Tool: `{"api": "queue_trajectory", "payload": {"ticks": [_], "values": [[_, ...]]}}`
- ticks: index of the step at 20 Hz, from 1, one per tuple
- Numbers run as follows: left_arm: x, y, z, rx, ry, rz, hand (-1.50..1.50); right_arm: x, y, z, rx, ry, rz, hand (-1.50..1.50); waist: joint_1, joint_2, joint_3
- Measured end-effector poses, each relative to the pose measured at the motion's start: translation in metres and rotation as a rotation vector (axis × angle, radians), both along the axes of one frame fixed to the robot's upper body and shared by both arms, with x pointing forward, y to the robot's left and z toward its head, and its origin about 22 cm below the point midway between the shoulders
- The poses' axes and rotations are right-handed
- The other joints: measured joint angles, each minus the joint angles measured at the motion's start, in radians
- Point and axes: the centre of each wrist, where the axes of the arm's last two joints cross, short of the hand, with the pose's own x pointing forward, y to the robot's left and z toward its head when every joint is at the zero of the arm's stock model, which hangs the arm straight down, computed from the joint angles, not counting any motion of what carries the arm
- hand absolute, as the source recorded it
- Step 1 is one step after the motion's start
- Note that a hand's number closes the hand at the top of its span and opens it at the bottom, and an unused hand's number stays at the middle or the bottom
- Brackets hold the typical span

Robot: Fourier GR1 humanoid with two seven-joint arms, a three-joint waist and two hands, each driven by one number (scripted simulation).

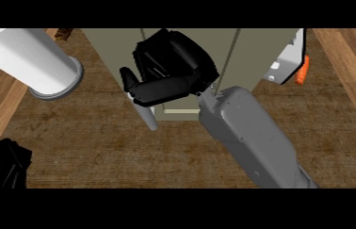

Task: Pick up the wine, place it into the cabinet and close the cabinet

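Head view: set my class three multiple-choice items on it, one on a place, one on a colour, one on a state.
1. Where on the counter does the white cylinder stand?
A. at the view's upper left
B. at the lower right
C. at the middle of the lower edge

2. What colour is the right forearm?
A. red
B. grey
C. blue

3. How does the wine show?
A. upright in open view on the counter
B. lying beside the white cylinder
C. nowhere in plain sight

Answers:
1 A: the white cylinder fills the upper left corner.
2 B: the right forearm is grey and ends in the black right hand.
3 C: no bottle shows, and the right hand is up at the front of the cabinet.
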Motion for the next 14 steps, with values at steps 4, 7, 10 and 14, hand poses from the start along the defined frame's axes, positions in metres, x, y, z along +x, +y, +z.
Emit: {"api": "queue_trajectory", "payload": {"ticks": [4, 7, 10, 14], "values": [[-0.002, -0.001, -0.001, -0.001, 0.005, -0.005, 1.50, 0.014, -0.004, -0.005, -0.004, -0.022, 0.014, 1.50, 0.007, -0.008, -0.002], [0.001, -0.003, -0.003, 0.001, 0.004, -0.012, 1.50, 0.021, -0.005, -0.009, -0.003, -0.046, 0.044, 1.50, 0.014, -0.014, -0.004], [0.002, -0.005, -0.001, 0.005, -0.001, -0.016, 1.50, 0.027, -0.008, -0.011, -0.001, -0.058, 0.072, 1.50, 0.021, -0.017, -0.007], [0.005, -0.004, 0.001, 0.005, -0.004, -0.020, 1.50, 0.034, -0.008, -0.012, -0.010, -0.076, 0.097, 1.50, 0.025, -0.018, -0.009]]}}
